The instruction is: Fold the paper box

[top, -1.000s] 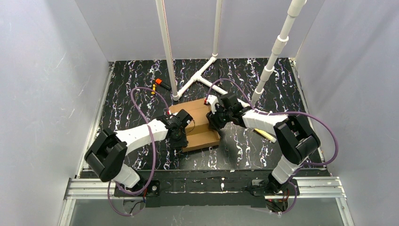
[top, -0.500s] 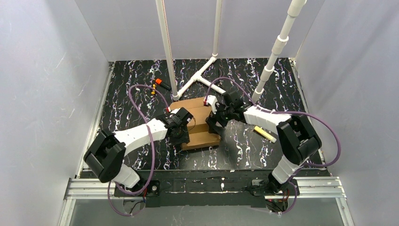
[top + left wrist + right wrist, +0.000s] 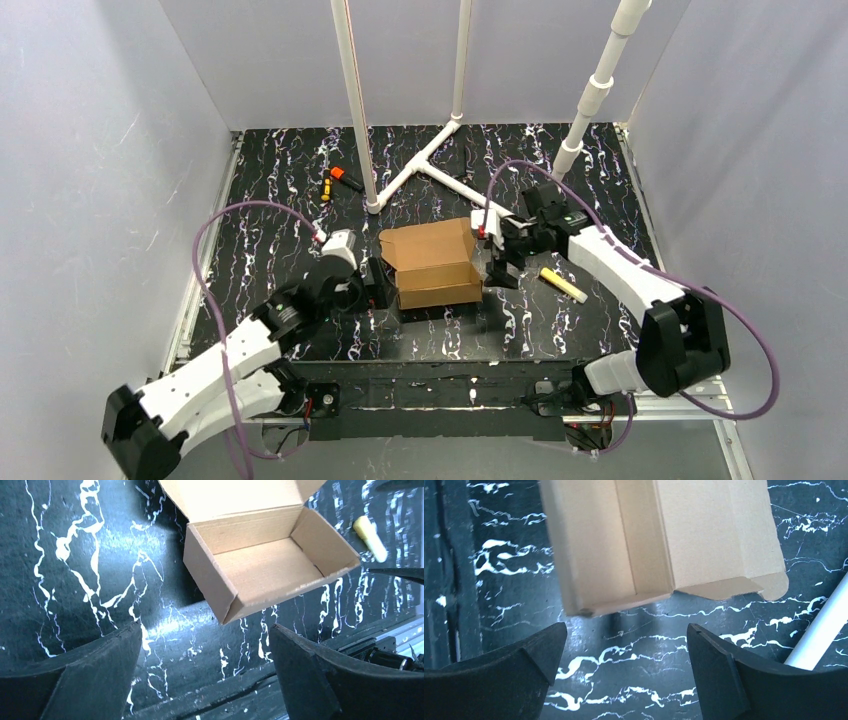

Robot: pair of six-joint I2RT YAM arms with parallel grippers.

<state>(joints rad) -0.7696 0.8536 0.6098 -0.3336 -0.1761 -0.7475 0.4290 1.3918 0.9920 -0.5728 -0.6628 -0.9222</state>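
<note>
The paper box (image 3: 432,265) stands in the middle of the black marbled table as a small brown cardboard box. Its tray is formed and its lid flap lies open toward the far side. My left gripper (image 3: 377,286) sits just left of the box, open and empty, apart from the cardboard. In the left wrist view the box (image 3: 270,565) shows its bare inside beyond the left gripper (image 3: 205,627). My right gripper (image 3: 497,264) hovers just right of the box, open and empty. The right wrist view has the box (image 3: 624,545) ahead of the right gripper (image 3: 626,627).
A yellow marker (image 3: 562,284) lies right of the box, under the right arm. A white PVC pipe frame (image 3: 425,165) stands behind the box, with another pipe (image 3: 590,110) at the back right. Small orange and yellow items (image 3: 338,179) lie at the far left. A metal rail (image 3: 430,395) edges the near side.
Both grippers have opened and let go of the box. The left arm has lifted its gripper, the right arm has drawn back to the right. The box now stands free.
</note>
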